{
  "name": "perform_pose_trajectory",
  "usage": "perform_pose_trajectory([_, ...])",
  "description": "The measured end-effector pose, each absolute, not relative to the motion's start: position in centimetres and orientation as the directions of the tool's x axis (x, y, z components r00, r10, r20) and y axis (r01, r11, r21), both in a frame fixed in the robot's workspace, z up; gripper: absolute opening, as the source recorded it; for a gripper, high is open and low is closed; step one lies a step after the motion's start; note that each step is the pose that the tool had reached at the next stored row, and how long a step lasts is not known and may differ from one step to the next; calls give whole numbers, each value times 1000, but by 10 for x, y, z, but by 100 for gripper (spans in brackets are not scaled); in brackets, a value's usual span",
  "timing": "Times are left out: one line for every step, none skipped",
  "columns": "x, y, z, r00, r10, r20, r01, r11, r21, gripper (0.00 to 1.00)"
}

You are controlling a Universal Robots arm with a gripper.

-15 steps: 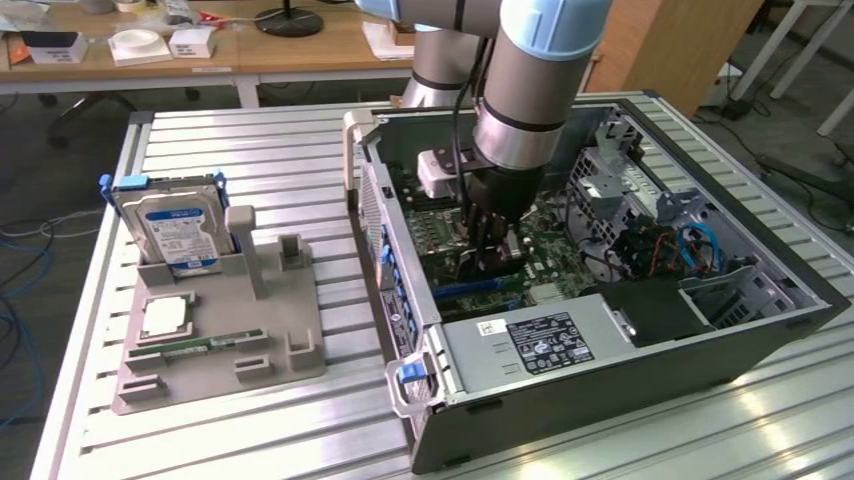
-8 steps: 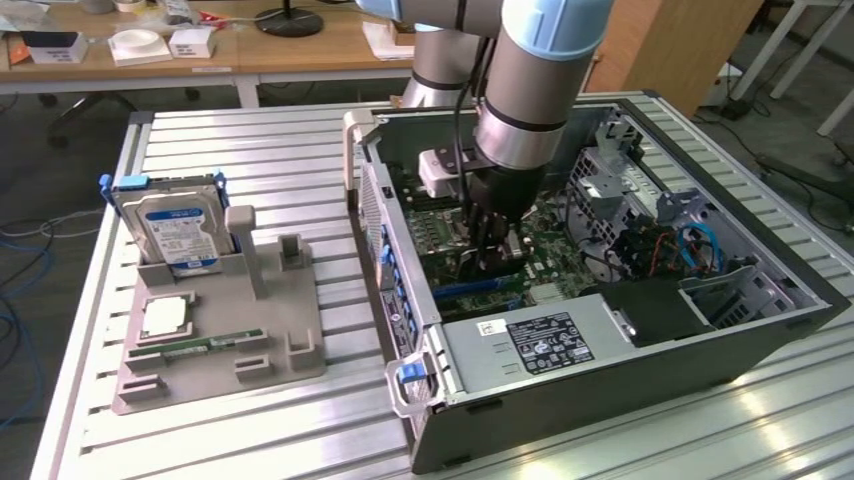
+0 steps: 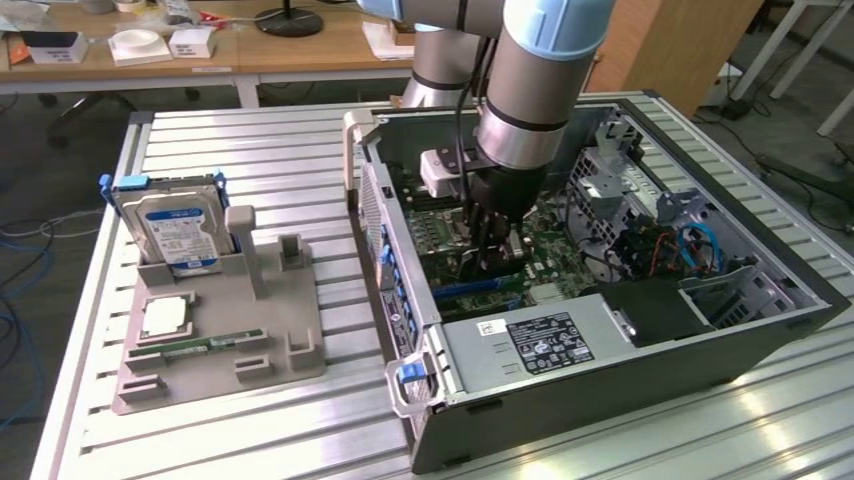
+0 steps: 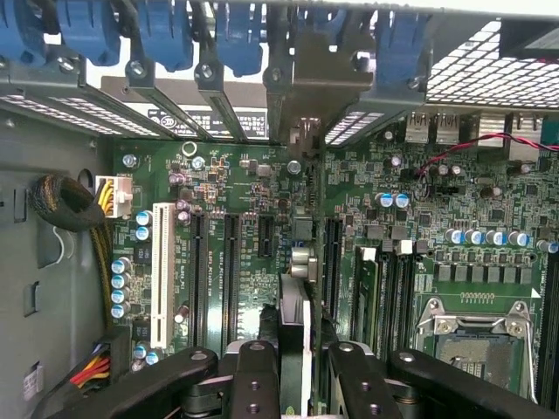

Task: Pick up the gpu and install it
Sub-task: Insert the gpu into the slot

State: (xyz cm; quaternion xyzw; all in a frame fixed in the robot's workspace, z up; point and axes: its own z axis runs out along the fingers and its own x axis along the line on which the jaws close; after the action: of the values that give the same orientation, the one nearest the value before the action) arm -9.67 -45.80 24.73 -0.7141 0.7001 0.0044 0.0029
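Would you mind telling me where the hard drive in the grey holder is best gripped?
Grip the hard drive across its thin upper edge, coming straight down from above. It stands upright in the grey holder, so only its top is free; its lower part sits in the slot.

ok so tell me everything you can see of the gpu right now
The gpu is seen edge-on: a thin dark card with a pale silvery edge, standing upright between the gripper's black fingers, which are shut on it. It hangs inside the open computer case, just above the green motherboard, between its long expansion slots. Its fan face is hidden from view.
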Motion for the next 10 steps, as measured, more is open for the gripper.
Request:
perform_pose_trajectory([-97,-458,247,20,-1000,-10,-1000,-20,2,27])
perform_pose_trajectory([-97,-458,247,20,-1000,-10,-1000,-20,2,27])
perform_pose_trajectory([-97,-458,246,20,-1000,-11,-1000,-20,2,27])
perform_pose_trajectory([-97,-458,245,20,-1000,-10,-1000,-20,2,27])
perform_pose_trajectory([-97,-458,244,20,-1000,-10,-1000,-20,2,27])
perform_pose_trajectory([-97,-458,243,20,-1000,-10,-1000,-20,2,27])
perform_pose_trajectory([-97,-458,243,20,-1000,-10,-1000,-20,2,27])
perform_pose_trajectory([-98,-458,242,20,-1000,-10,-1000,-20,2,27])
perform_pose_trajectory([-98,-458,241,20,-1000,-11,-1000,-20,2,27])
perform_pose_trajectory([-98,-458,241,20,-1000,-10,-1000,-20,2,27])
